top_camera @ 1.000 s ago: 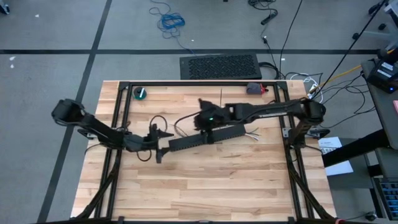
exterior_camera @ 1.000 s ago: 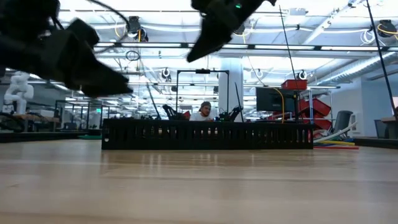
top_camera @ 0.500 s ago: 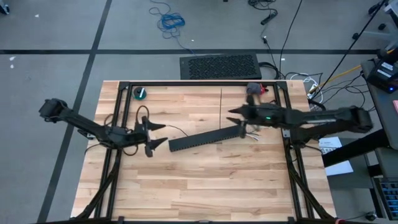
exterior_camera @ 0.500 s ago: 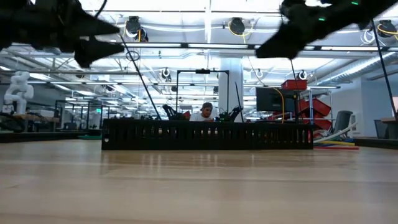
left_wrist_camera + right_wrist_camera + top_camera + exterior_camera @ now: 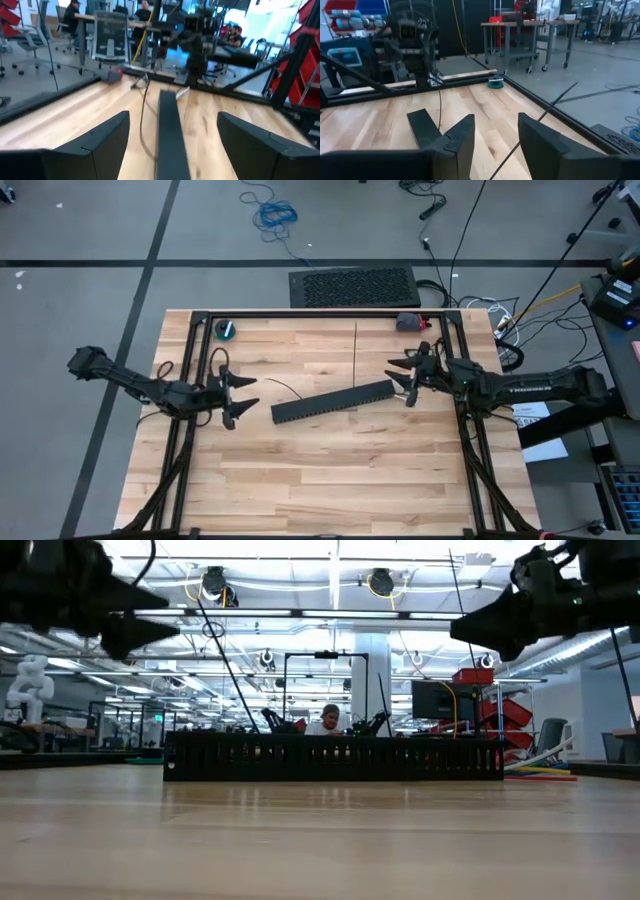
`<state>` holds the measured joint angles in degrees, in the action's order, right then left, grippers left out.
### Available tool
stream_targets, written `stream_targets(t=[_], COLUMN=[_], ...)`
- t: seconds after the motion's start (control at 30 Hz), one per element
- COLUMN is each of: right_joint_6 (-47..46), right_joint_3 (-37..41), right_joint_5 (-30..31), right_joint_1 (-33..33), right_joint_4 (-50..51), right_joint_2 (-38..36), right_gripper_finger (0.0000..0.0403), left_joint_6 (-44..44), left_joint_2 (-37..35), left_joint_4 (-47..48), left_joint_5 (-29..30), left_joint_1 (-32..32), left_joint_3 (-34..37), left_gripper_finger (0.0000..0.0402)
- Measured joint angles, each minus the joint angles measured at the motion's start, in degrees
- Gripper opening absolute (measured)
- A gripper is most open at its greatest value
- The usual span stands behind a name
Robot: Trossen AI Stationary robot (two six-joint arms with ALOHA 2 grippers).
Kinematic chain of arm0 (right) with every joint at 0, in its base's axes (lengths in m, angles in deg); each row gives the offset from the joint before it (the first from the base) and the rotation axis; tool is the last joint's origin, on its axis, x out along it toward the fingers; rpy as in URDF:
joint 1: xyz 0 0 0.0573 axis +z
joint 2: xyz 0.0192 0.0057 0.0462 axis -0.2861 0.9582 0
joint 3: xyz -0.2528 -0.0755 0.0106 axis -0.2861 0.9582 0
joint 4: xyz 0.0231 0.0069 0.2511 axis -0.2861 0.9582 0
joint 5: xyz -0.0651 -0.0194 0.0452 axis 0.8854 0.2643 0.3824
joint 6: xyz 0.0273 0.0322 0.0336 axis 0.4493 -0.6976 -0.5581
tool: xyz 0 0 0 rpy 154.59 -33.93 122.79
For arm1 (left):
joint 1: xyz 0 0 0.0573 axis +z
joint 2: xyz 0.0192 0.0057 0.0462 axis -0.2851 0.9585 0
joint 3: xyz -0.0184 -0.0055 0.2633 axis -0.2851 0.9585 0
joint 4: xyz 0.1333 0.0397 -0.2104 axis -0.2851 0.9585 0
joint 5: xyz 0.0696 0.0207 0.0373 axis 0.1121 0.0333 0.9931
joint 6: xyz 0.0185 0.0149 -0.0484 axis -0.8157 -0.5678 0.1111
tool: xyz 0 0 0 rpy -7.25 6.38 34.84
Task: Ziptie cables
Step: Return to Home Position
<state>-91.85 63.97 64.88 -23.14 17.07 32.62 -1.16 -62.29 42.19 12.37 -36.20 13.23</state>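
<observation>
Looking down from above, one black slotted duct (image 5: 333, 402) lies slantwise mid-table with its cover on, so only the cables' ends can be seen. Two zipties stick up from the duct: a straight ziptie (image 5: 355, 345) on the duct's far side and a curved ziptie (image 5: 285, 388) near its left end. The left gripper (image 5: 240, 400) hovers left of the duct, and the right gripper (image 5: 398, 380) hovers at its right end.

At table height, both grippers hang high, one above each end of the duct.

From the left wrist, its fingers are spread wide with nothing between them.

From the right wrist, its fingers are parted less widely and are also empty.
</observation>
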Motion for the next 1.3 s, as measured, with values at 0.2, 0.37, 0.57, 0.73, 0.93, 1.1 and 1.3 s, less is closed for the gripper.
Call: stream_targets(t=[0.2, 0.37, 0.57, 0.73, 0.93, 1.1, 1.3], right_joint_6=[-0.8, 0.4, 3.4, 4.2, 4.5, 4.3, 3.2], right_joint_3=[1.6, 1.6, 1.6, 1.6, 1.6, 1.6, 5.9], right_joint_5=[-0.2, -2.1, -6.6, -7.9, -6.9, -4.2, -1.4], right_joint_1=[-1.5, -1.8, -1.8, -1.8, -1.8, -1.8, -1.8], right_joint_4=[-2.3, -3.5, 0.7, 5.6, 12.5, 16.1, 14.5], right_joint_2=[0.0, -0.7, -5.5, -12.2, -18.7, -21.8, -24.6], right_gripper_finger=[0.0142, 0.0141, 0.0141, 0.0141, 0.0141, 0.0141, 0.0141], left_joint_6=[0.0, -1.4, -2.6, -3.1, -3.1, -3.0, -3.3], left_joint_2=[-0.8, -0.9, -0.9, -0.9, -0.9, -0.9, -0.9], left_joint_4=[-2.4, -1.9, -2.1, -1.7, -1.7, -1.6, -1.8], left_joint_5=[-1.8, -1.8, -1.8, -1.8, -1.5, -1.4, -1.5], left_joint_1=[0.0, 0.0, 0.0, -0.8, -1.5, -1.5, -1.5], left_joint_3=[1.8, 1.8, 1.8, 1.8, 1.8, 1.8, 1.9], left_gripper_finger=[0.0297, 0.0297, 0.0297, 0.0297, 0.0297, 0.0297, 0.0297])
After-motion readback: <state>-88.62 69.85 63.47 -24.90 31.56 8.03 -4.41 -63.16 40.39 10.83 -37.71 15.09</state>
